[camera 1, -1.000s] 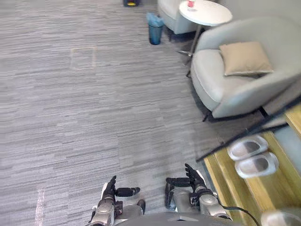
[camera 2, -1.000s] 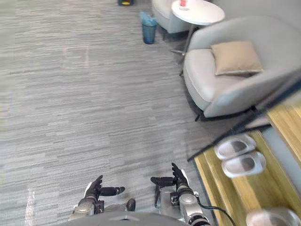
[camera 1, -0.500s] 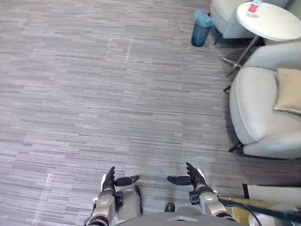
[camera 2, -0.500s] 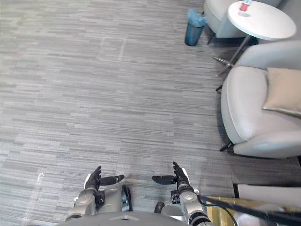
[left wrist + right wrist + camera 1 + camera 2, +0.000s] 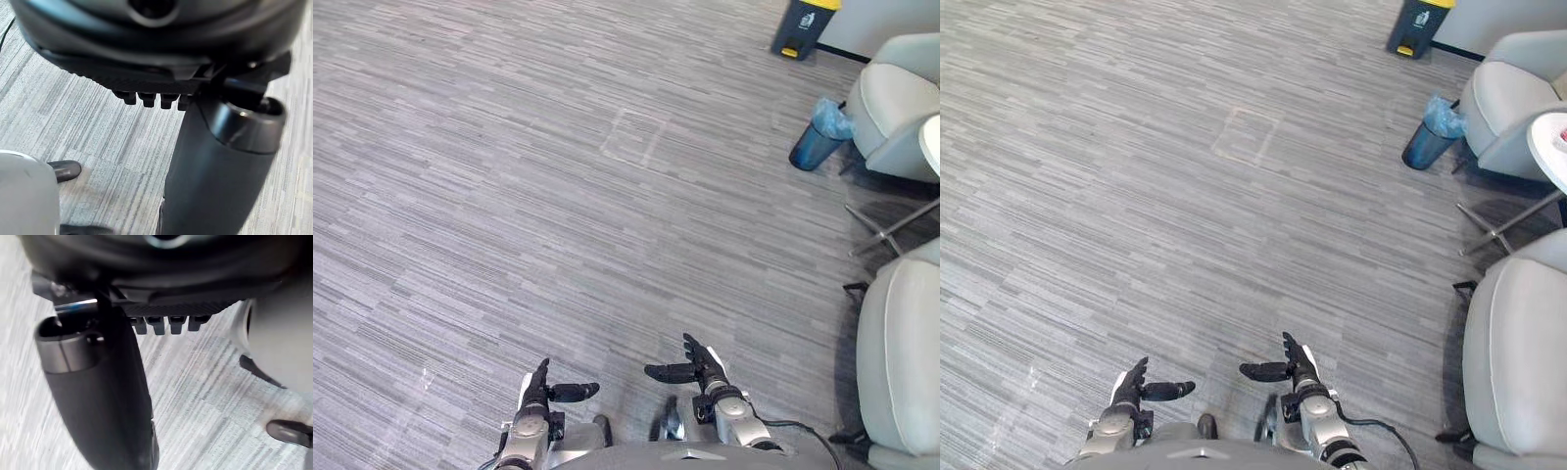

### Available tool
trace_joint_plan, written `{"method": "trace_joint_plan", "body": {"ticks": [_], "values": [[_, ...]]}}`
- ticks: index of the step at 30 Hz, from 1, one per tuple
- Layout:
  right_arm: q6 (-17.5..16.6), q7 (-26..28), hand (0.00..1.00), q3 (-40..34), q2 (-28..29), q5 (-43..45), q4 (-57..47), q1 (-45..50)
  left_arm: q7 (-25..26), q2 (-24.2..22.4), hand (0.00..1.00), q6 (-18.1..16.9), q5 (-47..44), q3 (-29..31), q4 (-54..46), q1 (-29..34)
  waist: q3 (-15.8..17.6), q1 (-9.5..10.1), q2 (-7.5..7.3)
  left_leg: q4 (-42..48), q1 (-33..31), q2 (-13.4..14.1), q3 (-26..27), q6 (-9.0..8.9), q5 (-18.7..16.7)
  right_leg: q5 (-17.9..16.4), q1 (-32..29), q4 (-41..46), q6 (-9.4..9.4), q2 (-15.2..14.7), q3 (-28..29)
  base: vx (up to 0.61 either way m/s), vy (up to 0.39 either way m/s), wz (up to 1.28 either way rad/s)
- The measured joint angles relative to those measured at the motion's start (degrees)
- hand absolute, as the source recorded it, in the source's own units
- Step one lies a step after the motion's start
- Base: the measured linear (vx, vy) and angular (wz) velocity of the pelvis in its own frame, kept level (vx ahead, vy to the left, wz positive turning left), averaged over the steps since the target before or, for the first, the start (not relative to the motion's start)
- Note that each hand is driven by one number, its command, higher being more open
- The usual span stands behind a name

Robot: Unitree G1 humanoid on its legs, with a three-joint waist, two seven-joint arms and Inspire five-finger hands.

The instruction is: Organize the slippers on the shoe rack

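Swinging left goes the whole view since a second ago, and that's the whole robot turning, not the furniture. The slippers on the wooden shoe rack, low at the right back then, now lie off past the robot's right side, by my reckoning. Left hand (image 5: 548, 394) hangs low over the carpet (image 5: 489, 215), fingers straight, thumb stuck out inward, holding nothing, and its wrist view agrees. Across the middle it's wide bare floor with just a faint square outline (image 5: 636, 149) set in it, so there's plenty of room to step or turn. Right hand (image 5: 695, 368) mirrors the left, fingers straight and empty, the two hands well apart. Further right it tightens: a blue bin (image 5: 818, 137) with a dark bin (image 5: 800, 27) beyond it, thin table legs (image 5: 891, 223) splaying out, and a grey armchair (image 5: 901, 362) hard against the right edge. This looks like a search-or-reposition step, with nothing picked up yet. Next move, I'd say, calls for turning back right toward the rack, or scouting this floor for stray slippers, while keeping the right arm clear of that chair and those legs.
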Motion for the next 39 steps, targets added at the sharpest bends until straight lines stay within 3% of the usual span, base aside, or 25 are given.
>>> {"method": "trace_joint_plan", "body": {"ticks": [1, 2, 5, 7, 10, 12, 14, 15, 16, 17, 18, 19, 21, 22, 23, 24, 27, 28, 30, 31, 32, 33, 34, 37, 39], "values": [[-0.03, 0.13, 1.0, 0.24, -0.09, -0.01, 0.06, 0.76, -0.41, -0.4, 1.0, 0.0, 0.25, -0.01, 0.23, 0.78, -0.42, -0.17, 0.14, -0.32, 2.11, 0.63, -1.38, -1.69, -2.28, 10.03, 1.0, -2.9, -1.25, 1.53, 2.7, 0.51, -0.199, 0.32], [0.04, 0.23, 1.0, 0.22, -0.55, -0.04, 0.16, 0.98, -0.45, -1.21, 1.0, 0.02, 0.34, 0.4, 0.38, 1.3, -1.39, 0.36, 1.09, 0.09, 2.64, 2.19, -1.6, -2.44, -3.49, 7.93, 0.64, -0.97, -3.1, 2.8, 3.03, 0.66, -0.257, 0.29], [0.52, 0.3, 1.0, -0.45, -0.06, -0.17, -0.08, 1.25, -1.08, -1.87, 1.0, -0.06, 1.92, 0.95, 0.25, 1.02, -1.44, -0.17, 1.92, 14.16, -1.88, 3.76, -2.85, -4.53, -4.54, 3.09, 3.4, 0.28, -4.21, 2.76, 0.63, 0.58, -0.212, 0.34], [1.39, 0.11, 1.0, -0.22, -0.36, -0.15, -2.92, 3.57, -0.92, -3.25, 1.0, 0.15, 2.11, 4.57, -1.47, 1.51, -1.36, 0.05, 3.36, 43.31, -12.22, 8.6, -2.25, -10.19, -2.49, 0.75, 12.28, -3.8, -5.01, 5.05, -1.28, 0.58, -0.206, 0.44], [1.55, -0.55, 1.0, -0.29, 0.79, 0.0, -3.98, 4.83, -0.46, -3.53, 1.0, -0.16, 2.11, 6.17, -5.06, 1.91, -1.9, 1.88, 2.63, 54.36, -21.0, 13.64, 2.88, -9.12, -3.54, -1.12, 21.02, -8.69, -5.5, 6.36, -0.76, 0.43, -0.088, -0.08], [1.52, -0.62, 1.0, -0.39, 0.96, 0.06, -3.99, 3.98, -0.4, -3.5, 1.0, -0.4, 2.12, 5.9, -5.58, 1.55, -1.92, 2.62, 2.12, 48.23, -24.55, 13.86, 5.15, -7.96, -4.32, -1.02, 23.86, -11.32, -5.34, 5.97, 0.76, 0.5, 0.008, -0.35], [1.61, -0.91, 1.0, -1.1, 0.99, 0.05, -3.42, 2.8, -0.39, -3.11, 1.0, -0.45, 2.09, 5.7, -5.55, 0.3, -1.28, 3.44, 1.25, 30.15, -27.58, 9.77, 3.16, -7.58, -3.08, -1.11, 26.58, -13.5, -4.48, 3.79, 2.18, 0.46, 0.151, -0.38], [1.58, -0.9, 1.0, -1.27, 0.97, 0.05, -3.17, 2.69, -0.33, -2.95, 1.0, -0.53, 2.09, 5.46, -5.52, 0.09, -1.2, 3.61, 1.1, 24.19, -27.68, 8.41, 1.98, -7.48, -1.0, -1.3, 27.29, -13.7, -3.93, 2.99, 2.36, 0.38, 0.169, -0.29], [1.44, -0.89, 1.0, -1.34, 0.3, 0.03, -2.35, 2.76, -0.15, -2.95, 1.0, -0.73, 2.05, 4.56, -5.35, 0.1, -1.38, 3.87, 1.47, 17.31, -27.4, 6.79, 0.75, -6.32, 9.16, -1.93, 28.88, -14.53, -2.11, 3.04, 2.97, 0.5, 0.227, -0.21], [1.42, -0.9, 1.0, -1.38, 0.64, -0.01, -0.96, 2.56, -0.09, -2.38, 1.0, -0.77, 1.64, 4.07, -5.05, -0.24, -1.41, 4.1, 0.17, 17.89, -26.88, 5.42, 0.96, -5.47, 9.49, -2.48, 29.92, -15.2, -0.95, 1.66, 3.45, 0.61, 0.246, 0.05], [1.61, -0.93, 1.0, -1.55, 0.84, -0.13, -0.12, 2.89, 0.12, -1.67, 1.0, -0.78, 1.63, 2.53, -4.39, -1.37, -1.95, 3.75, -1.17, 19.0, -27.2, 3.67, 0.68, -4.48, 6.75, -2.27, 29.7, -13.81, -0.56, -0.28, 3.8, 0.62, 0.247, 0.22], [1.62, -0.93, 1.0, -1.7, 0.7, -0.18, 0.37, 2.92, -0.02, -1.64, 1.0, -0.72, 1.66, 2.27, -4.09, -1.67, -1.94, 3.67, -1.1, 20.05, -27.28, 3.53, 0.69, -4.01, 5.41, -2.26, 29.13, -11.92, -0.52, -0.96, 4.12, 0.49, 0.224, 0.15], [1.87, -0.79, 1.0, -2.06, 0.79, -1.22, 2.3, 2.58, -0.09, -0.83, 1.0, -0.51, 1.56, 0.75, -3.09, -0.96, -2.02, 3.97, -1.19, 20.07, -22.86, 2.77, 3.12, -2.64, 0.39, -1.89, 22.32, 7.64, 1.2, -4.28, 6.95, 0.57, 0.282, -0.3], [1.85, -0.79, 1.0, -2.08, 0.82, -1.22, 2.48, 2.56, -0.1, -0.72, 1.0, -0.47, 1.53, 0.67, -3.02, -0.85, -1.99, 3.92, -1.28, 19.82, -21.95, 2.48, 3.35, -2.47, -0.01, -1.32, 21.35, 10.39, 1.83, -4.97, 7.03, 0.49, 0.208, -0.3], [1.92, -0.79, 1.0, -2.08, 0.81, -1.24, 2.77, 2.56, 0.05, -0.43, 1.0, -0.28, 1.54, 0.02, -2.67, -0.65, -1.76, 3.52, -1.44, 18.66, -18.73, 1.77, 3.99, -1.88, -1.37, 2.03, 18.04, 20.23, 2.83, -7.19, 7.16, 0.5, 0.15, -0.15], [2.09, -0.61, 1.0, -2.15, 0.81, -1.23, 2.67, 2.04, 0.31, 0.14, 1.0, -0.1, 1.59, -1.34, -2.5, -0.3, -1.4, 2.55, -0.94, 17.26, -13.55, 1.38, 4.23, -1.09, -3.52, 1.54, 13.23, 32.77, 1.93, -8.37, 7.21, 0.4, 0.111, -0.11], [1.67, -0.45, 1.0, -1.89, 0.64, -1.27, 2.41, 1.12, 0.3, 0.44, 1.0, -0.05, 1.65, -2.68, -1.6, 0.04, -0.95, 1.29, 0.1, 11.65, -5.04, 2.3, 4.46, -1.08, -4.18, -4.67, 7.67, 35.45, -0.87, -5.69, 3.96, 0.56, 0.063, -0.02], [1.51, -0.45, 1.0, -1.82, 0.44, -1.47, 2.09, 0.37, 0.27, 0.46, 1.0, -0.06, 1.65, -3.21, -1.54, 0.03, -0.72, 1.25, 0.81, 9.18, -1.81, 3.69, 5.64, -1.19, -4.11, -6.16, 4.17, 31.25, -2.7, -4.01, 0.17, 0.44, 0.006, -0.1], [0.93, -0.46, 1.0, -1.3, 0.13, -1.75, 1.35, -0.61, 0.18, 0.45, 1.0, 0.0, 1.65, -3.24, -1.53, -0.04, -0.41, 0.95, 1.32, 7.33, 1.45, 5.26, 6.45, -1.21, -4.11, -5.65, -0.83, 18.61, -2.77, -1.7, -4.1, 0.57, -0.035, -0.03], [0.51, -0.44, 1.0, -1.15, 0.05, -1.72, 1.22, -1.08, 0.1, 0.4, 1.0, 0.01, 1.67, -3.27, -1.53, 0.04, -0.45, 0.6, 0.97, 5.99, 3.66, 5.51, 6.86, -1.33, -4.17, -2.05, -2.6, 6.47, -2.02, 0.17, -4.17, 0.73, -0.115, 0.15], [0.24, -0.39, 1.0, -0.79, 0.04, -1.71, 1.26, -0.82, -0.08, 0.36, 1.0, 0.01, 1.7, -3.4, -1.5, 0.38, -0.47, 0.17, 0.2, 4.94, 6.06, 4.65, 6.79, -3.28, -4.44, 5.77, -2.65, -3.11, -2.48, 1.37, -3.18, 0.64, -0.127, 0.2], [0.21, -0.37, 1.0, -0.67, 0.06, -1.81, 1.29, -0.75, -0.15, 0.37, 1.0, 0.03, 1.73, -3.45, -1.42, 0.75, -0.58, -0.23, 0.17, 4.96, 7.24, 4.81, 6.52, -4.16, -4.92, 11.5, -2.07, -4.18, -4.01, 1.94, -1.92, 0.69, -0.157, 0.06], [0.34, -0.35, 1.0, -0.69, -0.68, -2.15, 1.55, -1.23, -0.29, -0.92, 1.0, 0.11, 1.99, -3.2, -0.59, 0.68, -1.14, 0.02, 2.22, 5.59, 8.75, 7.09, 5.84, -5.32, -5.31, 14.08, -1.71, -2.29, -6.85, 4.12, -0.82, 0.84, -0.199, -0.15], [1.25, -0.38, 1.0, -2.51, -0.91, -2.37, 1.56, -1.17, -1.02, -3.2, 1.0, -0.04, 2.47, -3.05, 0.13, 0.16, -1.61, -0.43, 3.16, 15.63, 6.51, 6.72, 1.98, -9.42, 3.55, 4.71, -0.6, 5.53, -7.28, 2.83, -0.91, 0.65, -0.176, -0.02], [1.77, -0.33, 1.0, -2.0, -1.23, -2.43, 0.93, 0.45, -1.0, -4.5, 1.0, -0.21, 2.42, -0.8, -0.51, 0.16, -1.8, -0.11, 4.1, 31.28, 1.18, 8.4, -0.3, -11.26, 11.39, 3.06, 6.01, 0.62, -6.57, 3.84, -0.6, 0.56, -0.118, 0.04]]}}
